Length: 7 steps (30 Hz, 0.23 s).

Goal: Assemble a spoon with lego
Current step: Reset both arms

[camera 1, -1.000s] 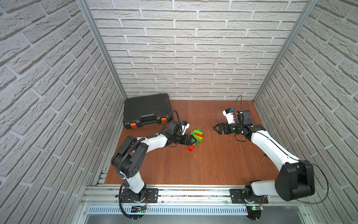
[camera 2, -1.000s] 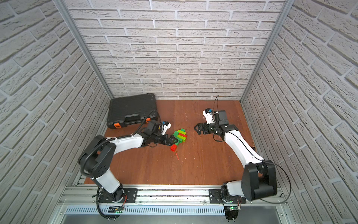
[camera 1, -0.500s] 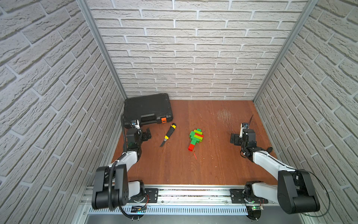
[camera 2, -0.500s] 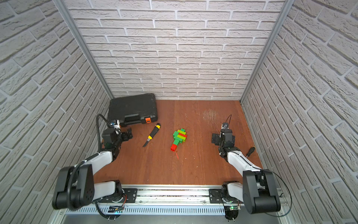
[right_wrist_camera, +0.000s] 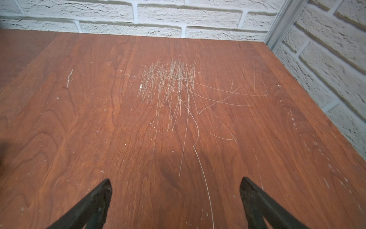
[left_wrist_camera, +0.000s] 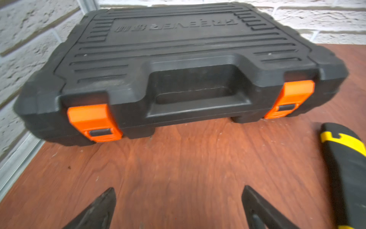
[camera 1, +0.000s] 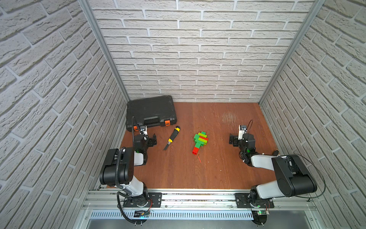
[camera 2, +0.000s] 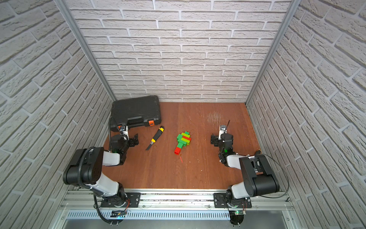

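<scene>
Spoon: Your lego spoon (camera 1: pixel 200 141) lies flat at mid-counter in both top views. Its striped head points toward the back wall and its red stem end toward the front rail (camera 1: pixel 198 198). Neither arm touches it.
Progress: Head and stem are joined and no loose brick is in sight, so the build looks finished.
Left jaws: Spread wide and holding nothing, low over bare wood, facing the black tool case (left_wrist_camera: pixel 178 59).
Right jaws: Equally wide and empty, aimed at open counter (right_wrist_camera: pixel 79 128) toward the back wall.
Why so placed: Each arm sits folded on its own side, the left arm (camera 1: pixel 126 160) and the right arm (camera 1: pixel 277 164) well apart from the spoon. This reads as a parked pose that leaves your work unobstructed.
Bystanders: The yellow-black utility knife (camera 1: pixel 172 137) rests between the left arm and the spoon, touching neither. The case is closed, its orange latches down, in the far corner on your left arm's side.
Surface: Reddish wood grain, with a pale patch of scratches (right_wrist_camera: pixel 170 83) ahead of the right jaws and a thin red sliver (camera 1: pixel 199 159) near the stem's end.
Room: White brick-pattern walls (camera 1: pixel 198 49) on three sides, metal posts in the corners, both arm bases bolted to the rail.
</scene>
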Motion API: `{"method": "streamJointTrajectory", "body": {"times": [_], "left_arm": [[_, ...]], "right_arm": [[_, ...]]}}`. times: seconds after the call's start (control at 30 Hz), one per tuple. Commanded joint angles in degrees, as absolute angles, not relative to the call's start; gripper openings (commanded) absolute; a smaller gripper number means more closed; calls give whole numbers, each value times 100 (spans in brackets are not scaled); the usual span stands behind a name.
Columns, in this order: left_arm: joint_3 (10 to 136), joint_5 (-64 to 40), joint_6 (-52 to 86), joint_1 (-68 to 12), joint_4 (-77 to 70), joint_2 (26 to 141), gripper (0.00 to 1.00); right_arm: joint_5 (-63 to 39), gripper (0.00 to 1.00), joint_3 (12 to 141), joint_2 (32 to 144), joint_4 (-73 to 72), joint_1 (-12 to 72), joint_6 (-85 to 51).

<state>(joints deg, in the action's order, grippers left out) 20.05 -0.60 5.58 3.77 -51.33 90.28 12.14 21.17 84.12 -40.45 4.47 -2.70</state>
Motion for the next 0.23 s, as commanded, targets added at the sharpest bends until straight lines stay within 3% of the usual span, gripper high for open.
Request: {"method": "streamJointTrajectory", "body": {"times": [0.0,0.2], "left_arm": [[2164,381,524,351,-5367,9028,98],[2194,398,567,389,-5324,9008,98]], "right_arm": [[1230,100,2060,8398,-4707,453,-159],[1248,100,2086,8341,-4576,455,-173]]}}
